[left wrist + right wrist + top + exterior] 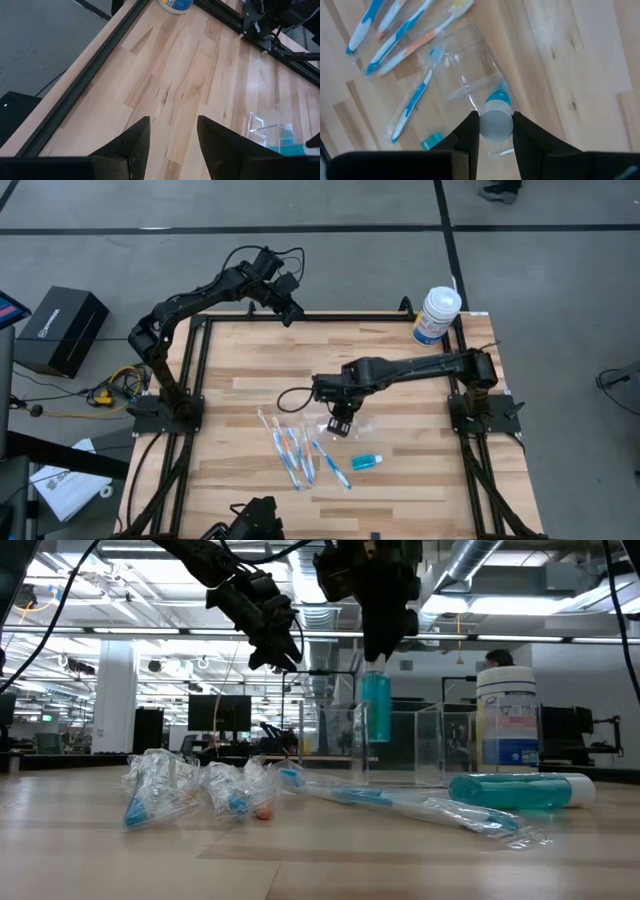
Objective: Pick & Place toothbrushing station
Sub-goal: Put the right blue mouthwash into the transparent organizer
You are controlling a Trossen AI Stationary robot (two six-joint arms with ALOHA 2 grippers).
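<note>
High view: the right tool hangs at the centre of the frame over the toothbrushing station, a clear holder that barely reads against the wooden tabletop. Wrapped toothbrushes fan out just left of it, a teal toothpaste tube lies just below it, and the white blue-labelled canister stands at the upper right corner. The left tool waits in the air near the upper edge of the tabletop.

Low view: at upper centre the right tool grips a second teal tube, held upright with its lower end down between the station's clear walls, or possibly just in front of them; the glare makes that hard to settle. The other tube and the toothbrushes lie on the wood.

Left wrist view: the left tool is partly open with nothing in it; the station shows at lower right.

Right wrist view: the right tool is clamped on the tube's white cap, directly above the station's cup part.

So one tube looks to be going into the holder and is not yet released. The second tube and all the brushes remain outside it.
</note>
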